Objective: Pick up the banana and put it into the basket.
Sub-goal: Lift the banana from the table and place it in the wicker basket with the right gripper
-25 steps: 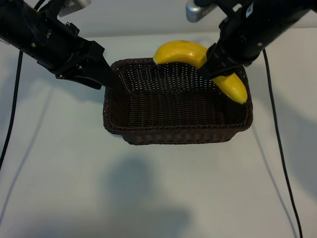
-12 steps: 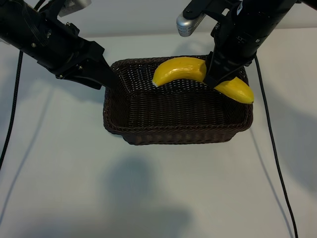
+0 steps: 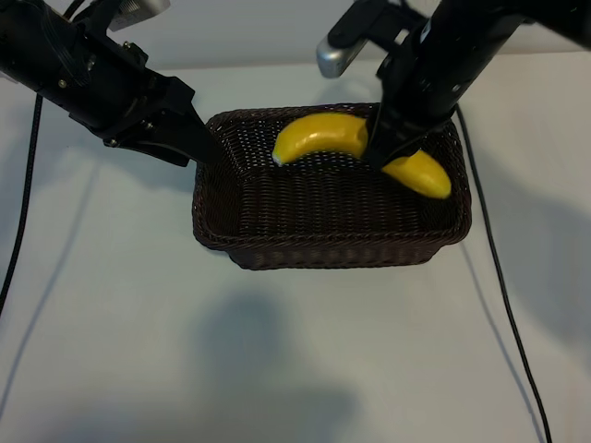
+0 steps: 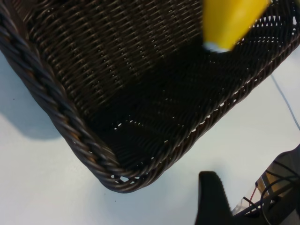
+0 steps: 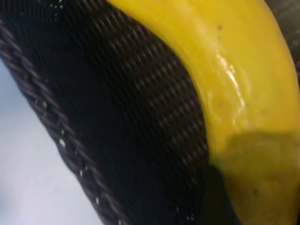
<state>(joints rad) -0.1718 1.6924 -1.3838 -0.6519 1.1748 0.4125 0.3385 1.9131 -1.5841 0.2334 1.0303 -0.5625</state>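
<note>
Yellow banana [image 3: 323, 138], clamped in the right gripper [image 3: 386, 155] fingers, hangs over the basket [image 3: 332, 249]; released askew, it might catch the rim.

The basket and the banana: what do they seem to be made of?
The basket: dark brown woven wicker or a plastic imitation; braided rim, open weave, slight sheen. The banana: smooth, glossy yellow skin with small specks; real fruit or a replica, I cannot tell.
</note>
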